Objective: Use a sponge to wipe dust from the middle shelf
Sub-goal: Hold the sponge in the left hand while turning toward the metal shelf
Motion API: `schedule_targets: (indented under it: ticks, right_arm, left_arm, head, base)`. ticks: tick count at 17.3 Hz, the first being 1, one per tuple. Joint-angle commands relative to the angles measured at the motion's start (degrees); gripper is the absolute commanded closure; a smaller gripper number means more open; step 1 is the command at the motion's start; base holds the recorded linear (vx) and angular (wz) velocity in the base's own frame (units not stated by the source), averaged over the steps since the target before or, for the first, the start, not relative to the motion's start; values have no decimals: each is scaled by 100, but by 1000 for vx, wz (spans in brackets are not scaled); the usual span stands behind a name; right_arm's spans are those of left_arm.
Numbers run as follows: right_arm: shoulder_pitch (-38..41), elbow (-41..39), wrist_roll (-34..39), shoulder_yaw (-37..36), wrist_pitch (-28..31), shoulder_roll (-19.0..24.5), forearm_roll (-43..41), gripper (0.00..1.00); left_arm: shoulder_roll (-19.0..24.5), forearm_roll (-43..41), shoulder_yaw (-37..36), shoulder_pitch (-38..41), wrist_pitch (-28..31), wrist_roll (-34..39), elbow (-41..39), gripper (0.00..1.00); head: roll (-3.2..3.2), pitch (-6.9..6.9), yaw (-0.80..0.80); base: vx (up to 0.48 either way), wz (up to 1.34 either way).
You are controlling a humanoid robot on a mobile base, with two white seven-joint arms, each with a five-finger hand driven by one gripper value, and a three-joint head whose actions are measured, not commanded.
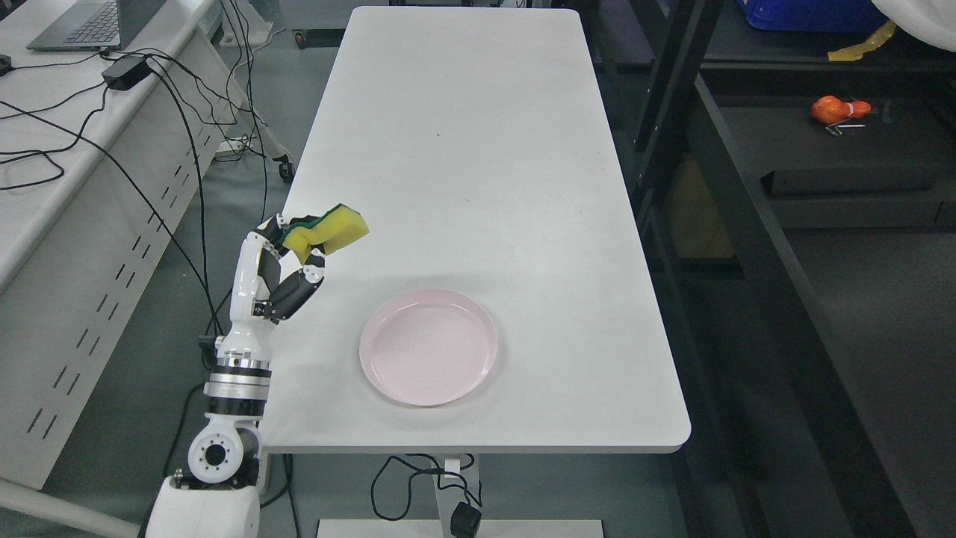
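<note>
At 9 o'clock of the frame, over the table's left edge, the left hand (287, 261) is up w/ fingers (299, 288) clenched round a sponge (328, 228), yellow w/ a dark green scrub layer. Sponge is clear of the tabletop as far as can be judged, pinched at its left end, the rest sticking out toward 3 o'clock and tilted. Arm comes in from 7 o'clock. Right arm not visible.

White table (478, 149) fills the centre; a pink plate (429, 347) sits on it at about 6 o'clock, near the front edge and well apart from the hand, nothing on it.

Dark shelving unit (747, 224) stands off the table's right side, 2 to 4 o'clock. An orange toy (836, 110) lies on one dark shelf at 2 o'clock; which level counts as "middle" can't be told from this angle.

Step, by my read: sponge is secured, wiping not yet begun. It's the carry phase, pickup done, shelf untouched.

Next move likely needs: a firm grip on the sponge, a swing across the table toward 3 o'clock or a base turn since the shelf looks beyond reach from this side, then a flat face of the sponge onto the shelf board. Watch the plate and the shelf uprights en route.
</note>
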Motion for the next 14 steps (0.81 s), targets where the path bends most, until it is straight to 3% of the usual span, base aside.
schedule_targets:
  ticks: [1, 3, 9, 14]
  right_arm:
    - [3, -100, -22, -1, 4, -100, 0, 0]
    - [-6, -100, -22, 7, 4, -100, 0, 0]
    - [-6, -100, -22, -2, 4, -100, 0, 0]
    - [3, -100, -22, -2, 4, -100, 0, 0]
  left_arm:
    - [-75, 1124, 266, 905, 1176, 211, -1524, 100]
    - [-75, 1161, 329, 896, 1549, 220, -1806, 100]
    - [-75, 1152, 566, 940, 1761, 202, -2071, 100]
    - [44, 1152, 611, 1080, 1481, 149, -2088, 100]
  head:
    - [0, 0, 0]
    - [0, 0, 0]
    - [0, 0, 0]
    - [0, 0, 0]
  base:
    - [-107, -80]
    - [-127, -98]
    - [-221, -160]
    - [-254, -277]
